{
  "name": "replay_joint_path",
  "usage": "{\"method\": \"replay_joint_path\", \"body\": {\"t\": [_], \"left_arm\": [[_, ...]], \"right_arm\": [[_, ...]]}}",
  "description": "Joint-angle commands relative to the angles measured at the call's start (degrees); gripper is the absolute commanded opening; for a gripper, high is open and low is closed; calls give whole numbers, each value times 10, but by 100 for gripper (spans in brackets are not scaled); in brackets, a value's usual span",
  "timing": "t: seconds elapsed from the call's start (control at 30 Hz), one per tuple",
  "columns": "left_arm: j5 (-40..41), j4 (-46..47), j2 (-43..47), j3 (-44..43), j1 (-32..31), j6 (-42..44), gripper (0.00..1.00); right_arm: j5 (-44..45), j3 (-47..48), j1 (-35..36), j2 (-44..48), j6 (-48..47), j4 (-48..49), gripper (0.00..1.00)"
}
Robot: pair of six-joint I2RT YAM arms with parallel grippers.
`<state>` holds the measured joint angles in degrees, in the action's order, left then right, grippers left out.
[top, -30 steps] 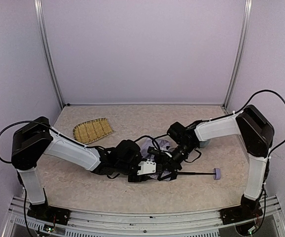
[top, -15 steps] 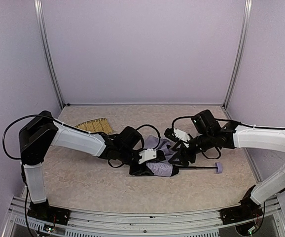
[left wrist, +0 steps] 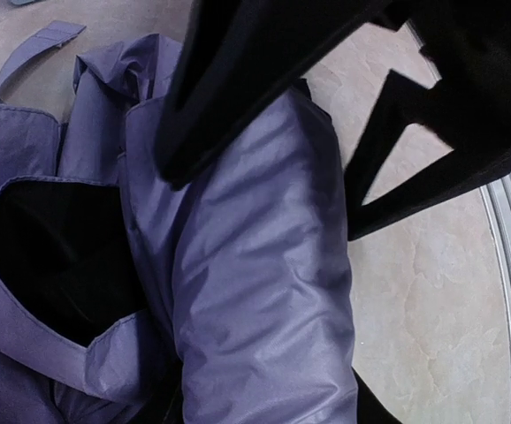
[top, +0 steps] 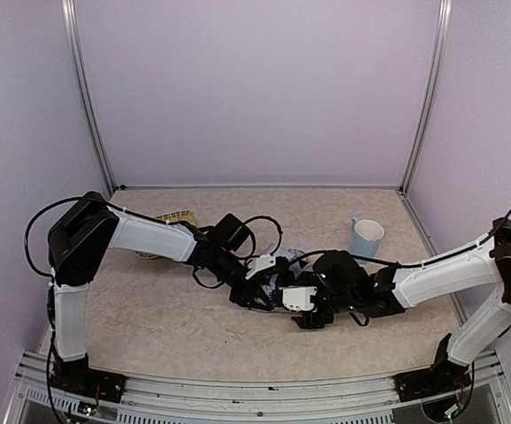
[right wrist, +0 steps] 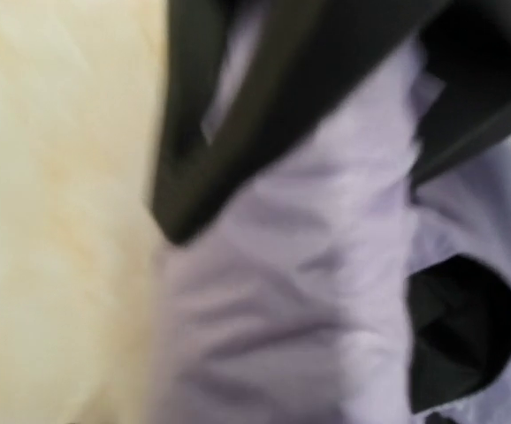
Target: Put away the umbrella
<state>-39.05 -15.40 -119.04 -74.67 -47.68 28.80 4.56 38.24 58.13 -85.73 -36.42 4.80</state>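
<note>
Two arms meet in the middle of the table [top: 149, 331]. Half a second ago the right arm [top: 441, 272] was up higher, and the umbrella's thin black stick and little handle showed on the right. Now that arm lies low across that spot and hides them. The light blue mug [top: 366, 237], hidden before, now shows at the back right. The left arm [top: 149, 238] covers more of the straw tray [top: 178, 216].

The umbrella [top: 287, 262] is a soft bundle of pale purple-grey cloth lying on the table between the two arms. The cloth is smooth and a bit shiny, folded into a fat roll with a dark hollow beside it.

The left gripper [left wrist: 263, 205] has its black fingers [left wrist: 238, 71] on both sides of the roll and squeezes it. The right gripper [right wrist: 293, 205] has cloth between its fingers, but that picture is blurry, so I cannot tell if it pinches.

The table looks like beige speckled stone. The walls [top: 255, 88] are plain pale purple, with grey metal posts [top: 87, 97].
</note>
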Motion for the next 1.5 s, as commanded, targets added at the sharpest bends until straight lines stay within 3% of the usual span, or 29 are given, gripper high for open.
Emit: {"method": "replay_joint_path", "body": {"t": [0.0, 0.13, 0.23, 0.27, 0.33, 0.37, 0.4, 0.47, 0.7, 0.8, 0.93, 1.1, 1.33, 1.47], "left_arm": [[-15, -179, -63, 34, 9, -25, 18], [-28, -192, -70, 28, 13, -19, 18], [-39, -197, -74, 24, 16, -14, 18], [-42, -193, -71, 24, 17, -14, 21], [-38, -163, -54, 31, 20, -29, 44], [-36, -138, -36, 39, 22, -40, 49], [-30, -105, -14, 52, 23, -50, 58], [-15, 14, 41, 92, 30, -93, 64], [56, 460, 279, 361, 53, -145, 76], [78, 570, 343, 450, 50, -121, 76], [141, 542, 394, 493, 8, -27, 73], [239, 453, 398, 476, -71, 89, 75], [294, 372, 307, 402, -93, 180, 78], [284, 316, 236, 353, -93, 175, 79]], "right_arm": [[90, 33, 4, -75, -51, 47, 81], [108, 55, 9, -125, -45, 44, 70], [103, 69, 12, -138, -27, 23, 44], [94, 70, 12, -136, -21, 15, 36], [71, 68, 12, -126, -5, 0, 25], [57, 67, 12, -120, 2, -9, 22], [40, 66, 12, -114, 10, -21, 19], [0, 70, 8, -109, 31, -65, 17], [-175, 123, -44, -142, 105, -235, 12], [-239, 158, -67, -173, 115, -314, 10], [-302, 217, -88, -231, 117, -424, 11], [-390, 282, -97, -293, 87, -516, 13], [-450, 348, -128, -366, 55, -585, 14], [-459, 378, -140, -393, 44, -595, 14]]}}
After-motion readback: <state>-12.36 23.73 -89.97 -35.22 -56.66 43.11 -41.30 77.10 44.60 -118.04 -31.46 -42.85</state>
